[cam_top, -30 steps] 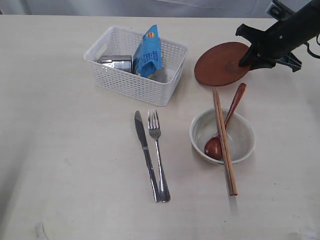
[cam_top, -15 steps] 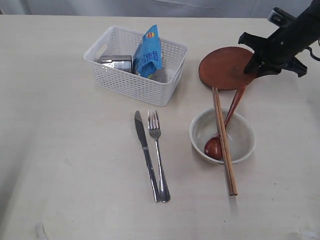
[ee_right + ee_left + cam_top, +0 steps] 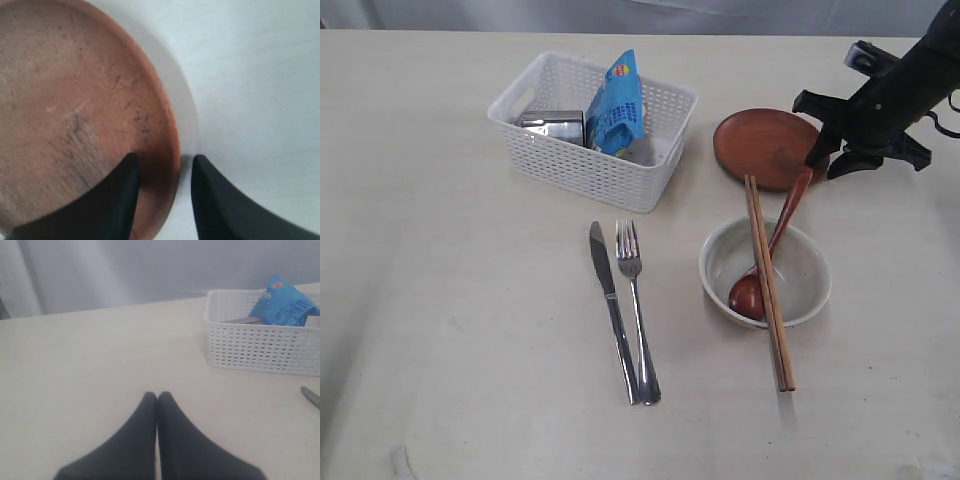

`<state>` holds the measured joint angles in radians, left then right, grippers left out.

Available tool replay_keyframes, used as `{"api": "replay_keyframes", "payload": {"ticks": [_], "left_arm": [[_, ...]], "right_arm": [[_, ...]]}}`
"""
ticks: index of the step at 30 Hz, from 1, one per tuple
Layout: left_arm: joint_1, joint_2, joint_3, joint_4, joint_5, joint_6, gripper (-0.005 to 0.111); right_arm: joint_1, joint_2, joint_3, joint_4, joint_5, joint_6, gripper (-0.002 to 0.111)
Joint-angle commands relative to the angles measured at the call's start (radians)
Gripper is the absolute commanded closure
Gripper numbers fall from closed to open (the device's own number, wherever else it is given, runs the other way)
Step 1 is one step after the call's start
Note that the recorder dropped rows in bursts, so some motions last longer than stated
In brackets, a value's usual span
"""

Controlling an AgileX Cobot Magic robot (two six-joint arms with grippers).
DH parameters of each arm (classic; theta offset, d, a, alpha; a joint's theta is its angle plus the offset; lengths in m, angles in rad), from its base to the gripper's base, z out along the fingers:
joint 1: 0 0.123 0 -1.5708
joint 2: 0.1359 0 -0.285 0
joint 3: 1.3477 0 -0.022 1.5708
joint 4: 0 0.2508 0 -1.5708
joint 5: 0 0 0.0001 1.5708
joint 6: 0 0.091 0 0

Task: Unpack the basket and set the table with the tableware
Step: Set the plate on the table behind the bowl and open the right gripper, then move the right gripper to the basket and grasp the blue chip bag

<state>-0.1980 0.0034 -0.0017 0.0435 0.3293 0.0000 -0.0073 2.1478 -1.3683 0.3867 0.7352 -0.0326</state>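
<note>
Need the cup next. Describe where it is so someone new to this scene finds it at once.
Look for the white lattice basket on the table. Inside, at the end away from the brown plate, lies the steel cup. It is shiny bare metal, while the snack packet beside it is bright blue and stands taller.

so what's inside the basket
The basket holds a steel cup and an upright blue snack packet. Anything under or behind the packet is covered, so more pieces can't be ruled out.
</note>
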Motion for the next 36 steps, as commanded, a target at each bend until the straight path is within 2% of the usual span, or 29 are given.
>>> {"api": "replay_keyframes", "payload": {"ticks": [1, 8, 13, 14, 16, 19, 24, 27, 36], "left_arm": [[0.002, -0.003, 0.002, 0.005, -0.003, 0.000, 0.107], [0.002, -0.003, 0.002, 0.005, -0.003, 0.000, 0.107], [0.002, -0.003, 0.002, 0.005, -0.003, 0.000, 0.107], [0.002, -0.003, 0.002, 0.005, -0.003, 0.000, 0.107], [0.002, -0.003, 0.002, 0.005, -0.003, 0.000, 0.107], [0.002, -0.003, 0.002, 0.005, -0.003, 0.000, 0.107], [0.002, -0.003, 0.002, 0.005, -0.003, 0.000, 0.107], [0.002, -0.003, 0.002, 0.005, -0.003, 0.000, 0.107], [0.002, -0.003, 0.002, 0.005, -0.003, 0.000, 0.107]], "right_arm": [[-0.003, -0.017, 0.008, -0.038, 0.004, -0.020, 0.074], [-0.003, -0.132, -0.028, -0.048, 0.026, -0.035, 0.074], [0.038, -0.205, -0.120, 0.090, 0.129, -0.183, 0.074], [0.050, -0.216, -0.135, 0.133, 0.143, -0.223, 0.071], [0.090, -0.227, -0.178, 0.200, 0.165, -0.260, 0.059], [0.165, -0.224, -0.246, 0.216, 0.187, -0.231, 0.043], [0.308, -0.167, -0.330, 0.207, 0.180, -0.195, 0.043], [0.360, -0.102, -0.390, 0.205, 0.178, -0.174, 0.043], [0.420, 0.079, -0.515, 0.079, 0.213, -0.064, 0.043]]}}
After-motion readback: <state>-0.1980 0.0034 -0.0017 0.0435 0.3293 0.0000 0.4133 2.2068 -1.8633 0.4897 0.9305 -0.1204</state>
